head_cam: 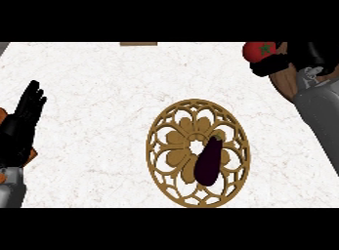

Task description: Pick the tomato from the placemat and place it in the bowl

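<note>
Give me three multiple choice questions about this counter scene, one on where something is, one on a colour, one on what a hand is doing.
1. Where does the eggplant lie?
A. on the round placemat
B. in the left hand
C. on the bare counter

2. What colour is the placemat?
A. blue
B. golden brown
C. white

3. What is the right hand doing?
A. resting open
B. pressing the placemat
C. holding the tomato

Answers:
1. A, it rests on the openwork right of the centre.
2. B, its lattice is golden brown.
3. C, its fingers curl round the red tomato at the upper right; the left hand rests open at the left edge.

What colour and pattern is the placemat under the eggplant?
Golden-brown openwork placemat with a flower at its centre, seen in the head view.
</note>
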Available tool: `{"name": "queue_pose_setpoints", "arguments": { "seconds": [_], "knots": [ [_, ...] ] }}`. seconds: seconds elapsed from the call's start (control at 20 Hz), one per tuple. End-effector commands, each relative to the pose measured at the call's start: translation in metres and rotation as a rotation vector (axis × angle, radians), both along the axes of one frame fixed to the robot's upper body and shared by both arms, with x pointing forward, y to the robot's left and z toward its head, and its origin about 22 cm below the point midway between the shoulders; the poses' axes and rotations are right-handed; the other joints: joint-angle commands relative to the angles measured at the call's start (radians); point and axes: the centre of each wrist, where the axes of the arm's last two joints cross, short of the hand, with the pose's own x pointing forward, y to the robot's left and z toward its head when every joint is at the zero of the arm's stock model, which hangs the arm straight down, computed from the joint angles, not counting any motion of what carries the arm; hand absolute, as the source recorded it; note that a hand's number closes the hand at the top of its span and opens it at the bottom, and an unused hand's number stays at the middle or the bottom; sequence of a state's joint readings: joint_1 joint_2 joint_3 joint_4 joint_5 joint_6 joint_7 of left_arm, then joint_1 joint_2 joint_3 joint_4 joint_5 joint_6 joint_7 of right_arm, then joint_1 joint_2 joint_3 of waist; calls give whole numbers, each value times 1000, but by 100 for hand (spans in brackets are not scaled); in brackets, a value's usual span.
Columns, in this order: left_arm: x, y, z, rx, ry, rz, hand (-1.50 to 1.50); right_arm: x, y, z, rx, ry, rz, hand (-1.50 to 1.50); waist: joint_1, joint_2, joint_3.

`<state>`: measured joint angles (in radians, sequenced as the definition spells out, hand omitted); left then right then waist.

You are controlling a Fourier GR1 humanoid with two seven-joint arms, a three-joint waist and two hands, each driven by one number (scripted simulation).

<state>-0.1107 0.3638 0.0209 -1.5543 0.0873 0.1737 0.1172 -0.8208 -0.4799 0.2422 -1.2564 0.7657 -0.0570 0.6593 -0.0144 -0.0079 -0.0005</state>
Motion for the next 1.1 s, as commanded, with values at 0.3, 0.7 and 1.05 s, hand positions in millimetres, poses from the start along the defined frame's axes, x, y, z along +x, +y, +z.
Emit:
{"name": "queue_pose_setpoints", "arguments": {
  "seconds": [0.3, 0.7, 1.05],
  "knots": [
    [17, -2, 2, -1, -20, -7, 0, 0, -58, 20, 128, -83, -99, 150, 16, 8, 0],
    [-2, 3, 5, -7, -25, -30, 0, 19, -157, -14, 186, -78, -110, 150, 35, 13, 1],
    [15, -15, 11, -7, -18, -64, 0, 33, -190, -32, 188, -89, -120, 150, 56, 25, 3]
  ]
}}
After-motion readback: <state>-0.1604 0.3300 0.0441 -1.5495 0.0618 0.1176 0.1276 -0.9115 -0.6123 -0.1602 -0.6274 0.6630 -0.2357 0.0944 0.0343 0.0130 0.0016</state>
